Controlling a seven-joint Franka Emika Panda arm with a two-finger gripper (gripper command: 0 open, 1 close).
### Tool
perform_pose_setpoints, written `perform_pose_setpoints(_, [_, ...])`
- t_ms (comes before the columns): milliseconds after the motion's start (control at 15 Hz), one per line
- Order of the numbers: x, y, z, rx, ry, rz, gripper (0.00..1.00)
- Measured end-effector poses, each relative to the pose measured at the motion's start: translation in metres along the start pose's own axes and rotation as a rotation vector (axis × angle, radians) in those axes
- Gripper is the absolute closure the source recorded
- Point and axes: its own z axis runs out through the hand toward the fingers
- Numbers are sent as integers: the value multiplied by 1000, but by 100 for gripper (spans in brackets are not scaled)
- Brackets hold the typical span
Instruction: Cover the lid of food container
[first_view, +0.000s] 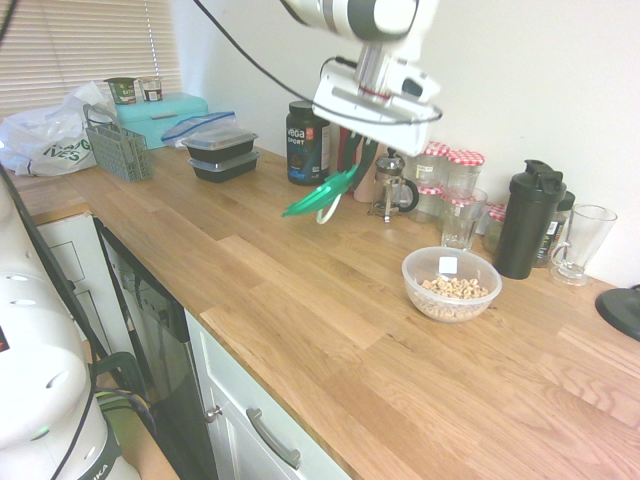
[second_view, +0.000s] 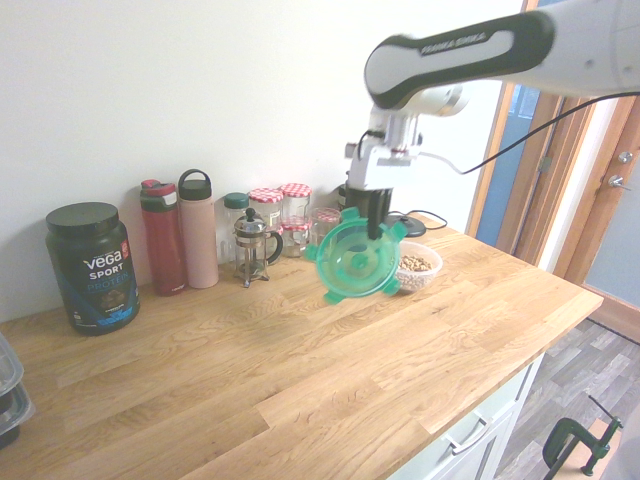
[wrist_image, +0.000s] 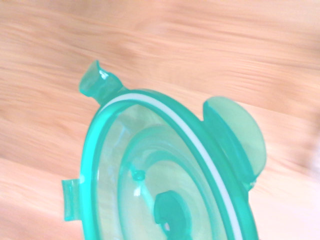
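"What is nearest?"
"Seen from the first exterior camera, a white drawer (first_view: 255, 430) under the wooden counter (first_view: 300, 310). On the counter sits the clear bowl (first_view: 451, 286), with cereal inside and a small white label on its wall."

"And the lid?"
"The green lid (second_view: 357, 259) is in the air, tilted, its edge pinched in the gripper (second_view: 373, 226). From the second exterior camera it hides part of the bowl."

"What stands around them?"
"Behind the bowl, a glass mug (first_view: 583, 245), a black shaker (first_view: 530, 220) and jars (first_view: 463, 172) with checked caps. A coffee press (first_view: 389, 188) is just beside the jars. Farther off are a black tub (first_view: 307, 145), stacked boxes (first_view: 222, 153), a wire basket (first_view: 120, 150) and a teal case (first_view: 165, 120)."
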Motion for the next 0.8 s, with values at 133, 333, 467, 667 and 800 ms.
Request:
perform_pose_setpoints(133, [-7,5,-33,-95,108,16,100])
perform_pose_setpoints(333, [-7,-12,-67,-236,269,44,100])
perform_pose_setpoints(467, [6,-31,-77,-331,372,69,100])
perform_pose_setpoints(667, [30,-43,-65,-495,486,139,100])
perform_pose_setpoints(800, [33,-47,-55,-609,534,201,100])
